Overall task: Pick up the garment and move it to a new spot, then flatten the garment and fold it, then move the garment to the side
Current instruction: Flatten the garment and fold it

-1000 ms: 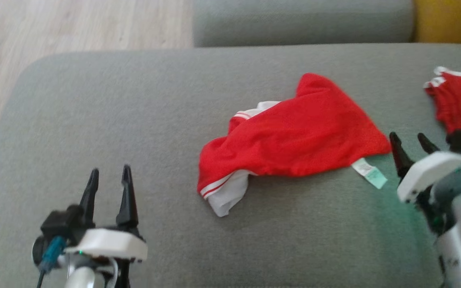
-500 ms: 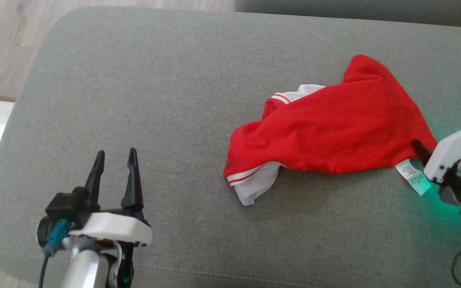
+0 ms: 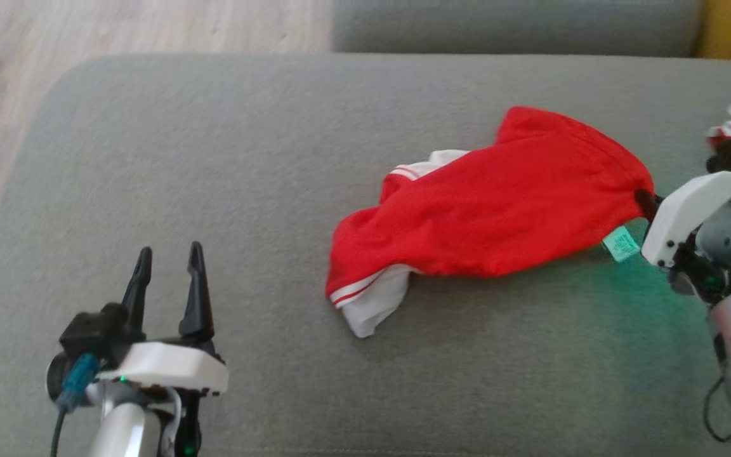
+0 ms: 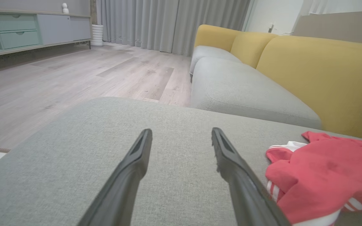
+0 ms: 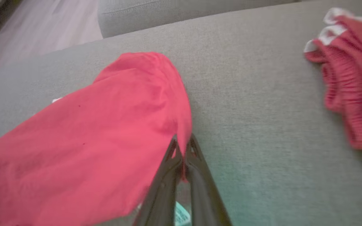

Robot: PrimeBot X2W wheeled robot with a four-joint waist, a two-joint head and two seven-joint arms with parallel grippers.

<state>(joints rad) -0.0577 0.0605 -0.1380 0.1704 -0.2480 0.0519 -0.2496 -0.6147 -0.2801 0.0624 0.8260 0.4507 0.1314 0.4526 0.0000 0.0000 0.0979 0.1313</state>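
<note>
Garment: the crumpled red cloth garment with white striped trim (image 3: 492, 222) lies in a heap on the wide grey fabric sofa seat (image 3: 213, 158), toward the robot's right side.
Right gripper: the right gripper (image 5: 182, 150) has its two dark fingers pressed tight together on the red garment's right edge. A thin bit of red cloth sits between them.
Left gripper: the left gripper (image 3: 165, 279) has its fingers spread wide with nothing in them. It hangs over bare seat, well apart from the garment.
Tag: a small pale green care label (image 3: 621, 244) sticks out from the garment's edge, just beside the right gripper.
Other cloth: a second bunched red cloth with white edging (image 5: 347, 84) lies farther to the right, apart from the first one.
Step, I think: the pick-up is just starting, and the lift is not done yet.
Slip risk: the pinch looks small and close to the edge. A fast pull could make the cloth slide out and fall back.
Drag risk: most of the garment lies on the rough seat. A low pull could drag it and bunch it more.
Mix-up risk: a move to the right could bump the second cloth and tangle the two.
Tag risk: if the pinch slides onto the tag, the hold would be weak.
</note>
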